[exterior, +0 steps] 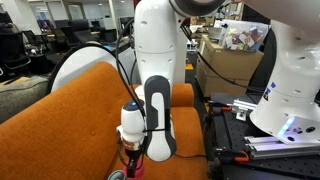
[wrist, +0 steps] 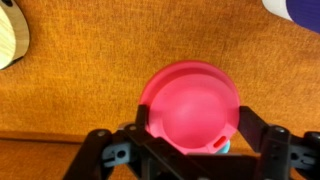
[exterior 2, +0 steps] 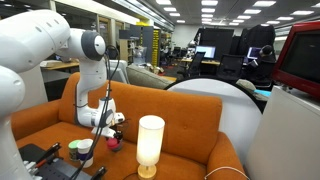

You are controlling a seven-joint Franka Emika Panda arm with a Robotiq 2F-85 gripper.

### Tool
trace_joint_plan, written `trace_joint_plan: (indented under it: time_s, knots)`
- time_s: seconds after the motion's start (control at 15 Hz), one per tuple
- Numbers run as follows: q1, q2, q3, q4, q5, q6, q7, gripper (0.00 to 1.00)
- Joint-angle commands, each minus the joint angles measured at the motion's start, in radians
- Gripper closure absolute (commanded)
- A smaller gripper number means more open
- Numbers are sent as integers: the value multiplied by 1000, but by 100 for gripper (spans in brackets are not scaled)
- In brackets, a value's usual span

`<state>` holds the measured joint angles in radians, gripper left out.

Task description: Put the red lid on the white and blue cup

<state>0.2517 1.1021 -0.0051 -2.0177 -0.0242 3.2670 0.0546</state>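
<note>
My gripper (wrist: 190, 140) is shut on the red lid (wrist: 190, 100), a round red piece that fills the space between the two black fingers in the wrist view. A small blue bit (wrist: 221, 147) shows under the lid's edge. In both exterior views the gripper (exterior: 134, 158) (exterior 2: 113, 135) hangs just above the orange sofa seat with the red lid (exterior 2: 113, 144) at its tips. The white and blue cup (exterior 2: 83, 150) stands on the seat beside the gripper. Only its edge (wrist: 296, 8) shows in the wrist view's top corner.
A white lamp (exterior 2: 150, 140) with a wooden base (wrist: 8, 35) stands on the orange sofa (exterior 2: 190, 115) near the gripper. A large white rounded body (exterior 2: 215, 110) rises behind the backrest. Black equipment (exterior: 240, 125) sits beside the sofa.
</note>
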Motion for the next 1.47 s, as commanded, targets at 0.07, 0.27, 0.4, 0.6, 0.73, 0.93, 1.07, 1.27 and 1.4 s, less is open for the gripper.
trace_joint_plan:
  time_s: [0.07,0.27,0.4,0.6,0.73,0.93,1.07,1.27,1.4]
  knots:
    - [74,-101,-22,-120,40,95,5,36]
    - [123,-163,-31,-184,67,142,-2,36]
    - [138,-209,-23,-223,72,118,-12,36]
    - [161,-269,-17,-267,62,92,-28,36]
    - [162,-304,0,-286,45,54,-44,36]
    - [143,-344,38,-290,15,-73,-56,36]
    - [138,-359,51,-281,-6,-154,-61,36]
    - [123,-359,73,-266,-36,-226,-71,36]
    - [125,-343,74,-251,-49,-262,-72,36]
